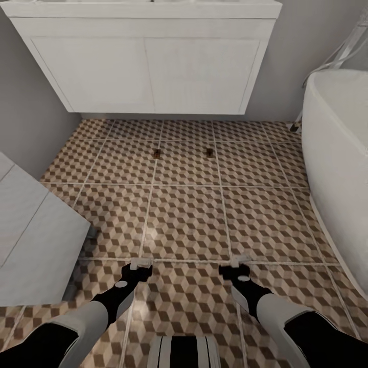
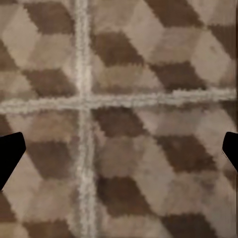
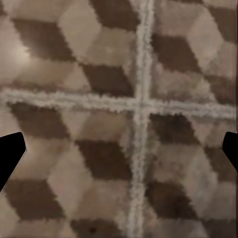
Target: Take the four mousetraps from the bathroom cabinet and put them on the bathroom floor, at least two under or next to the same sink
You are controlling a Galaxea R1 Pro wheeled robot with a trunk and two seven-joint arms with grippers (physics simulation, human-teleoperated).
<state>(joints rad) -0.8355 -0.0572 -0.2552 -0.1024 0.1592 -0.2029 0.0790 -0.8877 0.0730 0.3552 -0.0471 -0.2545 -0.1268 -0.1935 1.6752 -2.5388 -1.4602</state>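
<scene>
Two small tan mousetraps lie on the cube-patterned bathroom floor (image 1: 184,225) just in front of the white vanity (image 1: 148,71), one at the left (image 1: 157,152) and one at the right (image 1: 209,151). The sink (image 1: 148,7) shows as a white rim on top of the vanity. My left gripper (image 1: 140,265) and right gripper (image 1: 237,263) hang low over the tiles, well short of the traps. Both are open and hold nothing. In the wrist views the left gripper (image 2: 119,153) and right gripper (image 3: 119,153) show dark fingertips wide apart over bare tile. The cabinet is in view.
A white bathtub (image 1: 337,153) runs along the right side, with a chrome pipe (image 1: 337,56) behind it. A large white slanted panel (image 1: 30,230) juts in at the left. Grey walls flank the vanity. My base (image 1: 184,352) sits at the bottom edge.
</scene>
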